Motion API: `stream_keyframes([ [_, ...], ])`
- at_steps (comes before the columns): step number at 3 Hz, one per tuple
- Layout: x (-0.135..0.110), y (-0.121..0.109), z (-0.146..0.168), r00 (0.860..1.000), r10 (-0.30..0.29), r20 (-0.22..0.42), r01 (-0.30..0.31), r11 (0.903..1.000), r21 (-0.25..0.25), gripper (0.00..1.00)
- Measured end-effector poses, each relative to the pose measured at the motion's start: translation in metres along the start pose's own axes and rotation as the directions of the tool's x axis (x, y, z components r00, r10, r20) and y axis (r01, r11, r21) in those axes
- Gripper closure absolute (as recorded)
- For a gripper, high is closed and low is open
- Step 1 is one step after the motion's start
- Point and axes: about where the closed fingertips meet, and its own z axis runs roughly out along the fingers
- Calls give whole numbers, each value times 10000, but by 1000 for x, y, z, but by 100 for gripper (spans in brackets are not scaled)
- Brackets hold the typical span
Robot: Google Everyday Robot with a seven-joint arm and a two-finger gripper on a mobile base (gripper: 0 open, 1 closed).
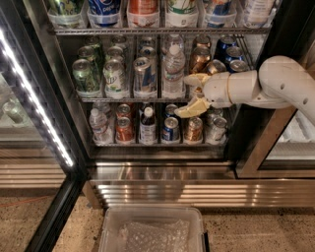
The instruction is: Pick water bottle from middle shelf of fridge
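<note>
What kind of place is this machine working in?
Likely a shop or break room: a glass-door fridge packed with cans and a water bottle. The gripper is open at the middle shelf, beside the bottle.

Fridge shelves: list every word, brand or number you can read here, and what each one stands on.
"pe": partial white letters, as far as they can be read, on the blue-labelled bottle at the top; the rest is cut off.
Cans and water bottle on the middle shelf: labels too blurred to read.
Gripper, open just right of the water bottle: no markings.
</note>
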Motion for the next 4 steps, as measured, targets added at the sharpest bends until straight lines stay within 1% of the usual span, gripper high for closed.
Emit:
stream_keyframes([
  [1,-6,3,-11,9997,-144,-203,151,9991,394,15],
  [2,-3,-2,-11,9991,-141,-404,162,9984,537,8],
  [3,3,-8,-2,9993,-78,-366,98,9984,553,9],
  [4,12,-12,16,9996,130,-250,-121,9992,389,8],
])
